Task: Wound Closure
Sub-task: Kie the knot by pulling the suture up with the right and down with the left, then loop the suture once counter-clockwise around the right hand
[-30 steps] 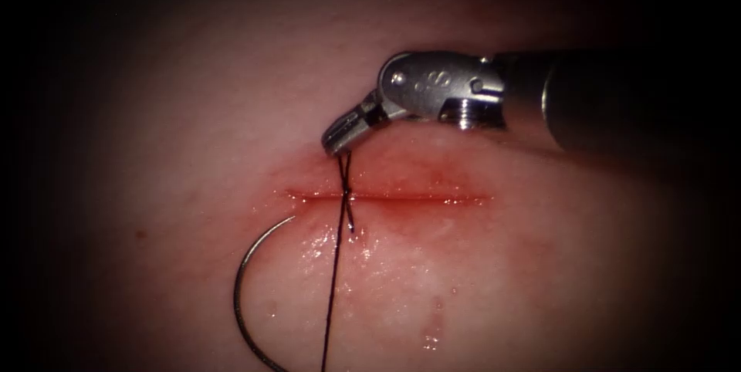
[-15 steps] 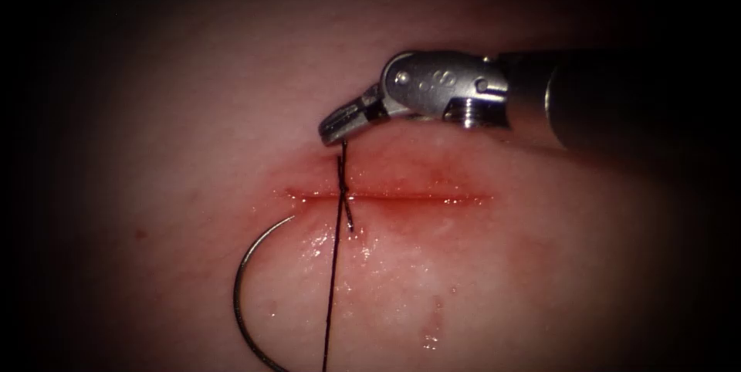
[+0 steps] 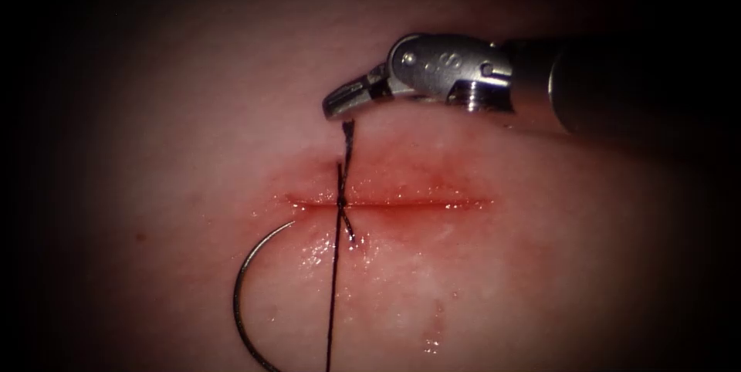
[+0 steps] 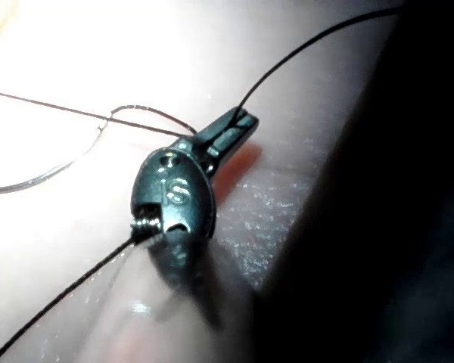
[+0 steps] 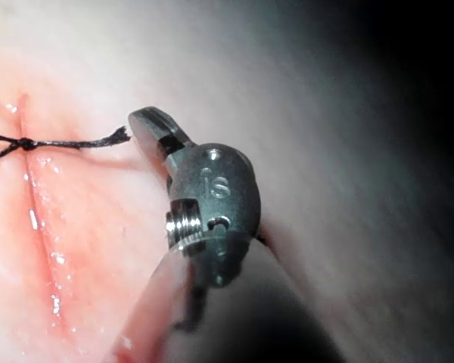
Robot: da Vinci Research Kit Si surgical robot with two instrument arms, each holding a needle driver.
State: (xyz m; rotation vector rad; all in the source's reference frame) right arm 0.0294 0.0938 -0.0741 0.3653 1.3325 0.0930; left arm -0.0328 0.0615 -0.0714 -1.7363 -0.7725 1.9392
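The curved needle (image 3: pixel 245 295) lies loose on the tissue (image 3: pixel 540 279) toward the left, below the cut (image 3: pixel 394 203), its arc running off the lower edge. Just right of it the thread (image 3: pixel 333 295) crosses the cut at a knot (image 3: pixel 340 204). A short cut end (image 3: pixel 347 134) stands up just beneath my right claw (image 3: pixel 333 107), which is clenched on nothing. Open tissue spreads rightward along the cut.

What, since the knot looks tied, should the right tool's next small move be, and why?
Probably opening its jaws up by the thread. The right tool looks shut on nothing, the thread tail stands free above the knot, and the needle lies loose on the tissue below the cut.
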